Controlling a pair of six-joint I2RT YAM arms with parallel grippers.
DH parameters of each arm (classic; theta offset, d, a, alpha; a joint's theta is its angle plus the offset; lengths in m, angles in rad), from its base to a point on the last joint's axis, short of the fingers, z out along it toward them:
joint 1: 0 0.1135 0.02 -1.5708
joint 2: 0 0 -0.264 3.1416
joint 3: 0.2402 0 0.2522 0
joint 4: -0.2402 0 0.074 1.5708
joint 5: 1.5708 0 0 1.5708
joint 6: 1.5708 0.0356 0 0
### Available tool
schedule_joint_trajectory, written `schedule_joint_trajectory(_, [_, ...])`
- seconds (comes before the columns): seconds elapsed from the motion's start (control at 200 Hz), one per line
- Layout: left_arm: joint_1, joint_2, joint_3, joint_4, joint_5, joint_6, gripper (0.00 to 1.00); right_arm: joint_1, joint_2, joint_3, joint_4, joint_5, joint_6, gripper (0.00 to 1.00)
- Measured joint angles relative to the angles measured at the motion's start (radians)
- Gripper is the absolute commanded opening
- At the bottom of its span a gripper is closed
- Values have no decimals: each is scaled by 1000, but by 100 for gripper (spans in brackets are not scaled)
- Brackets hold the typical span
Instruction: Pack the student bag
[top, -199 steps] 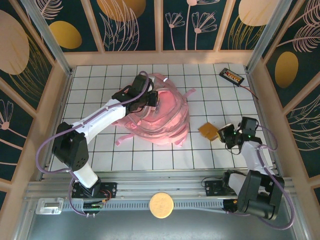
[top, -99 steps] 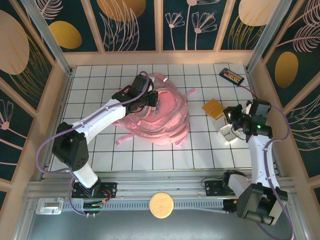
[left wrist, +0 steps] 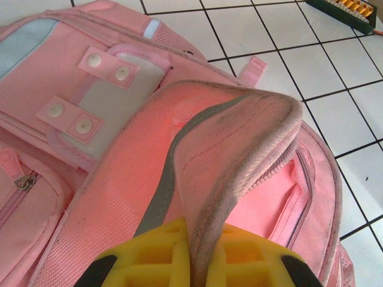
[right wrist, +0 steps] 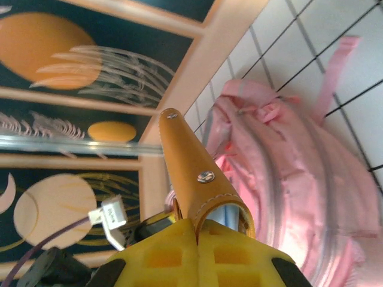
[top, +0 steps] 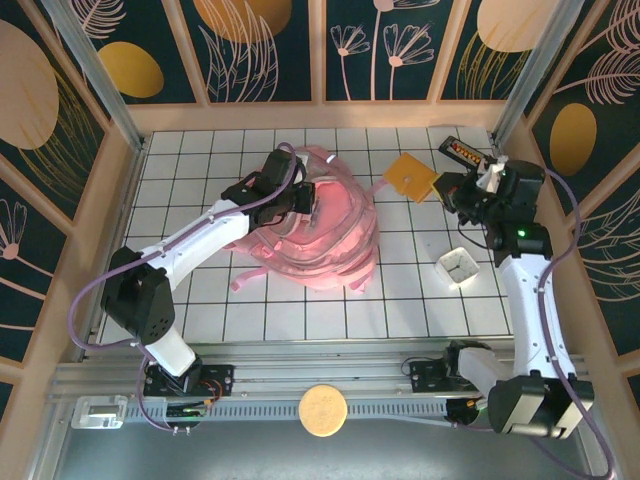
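The student bag, a large pale-pink backpack, lies in the middle of the white tiled table. My left gripper is shut on the grey-trimmed edge of its open top flap, which runs between the yellow fingers and is held up off the bag. My right gripper is shut on a tan leather case with metal snaps and holds it in the air just right of the bag's far end. In the right wrist view the case stands up from the gripper, with the bag behind it.
A small white square cup stands on the tiles under the right arm. A black device with orange parts lies at the back right corner. A round cork disc sits on the front rail. Wooden walls close in the table.
My right arm has lifted the tan case from low at the right side up and back toward the bag's far end, which brought the white cup into view. The left arm has not moved.
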Motion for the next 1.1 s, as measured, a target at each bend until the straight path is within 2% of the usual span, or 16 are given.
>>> schedule_joint_trajectory(0.415, [1,-8,0,-1,0,0,0,208,178,152,30,-104,-39,0])
schedule_joint_trajectory(1.101, [2,-8,1,-4,0,0,0,395,370,254,-134,-172,-212,0])
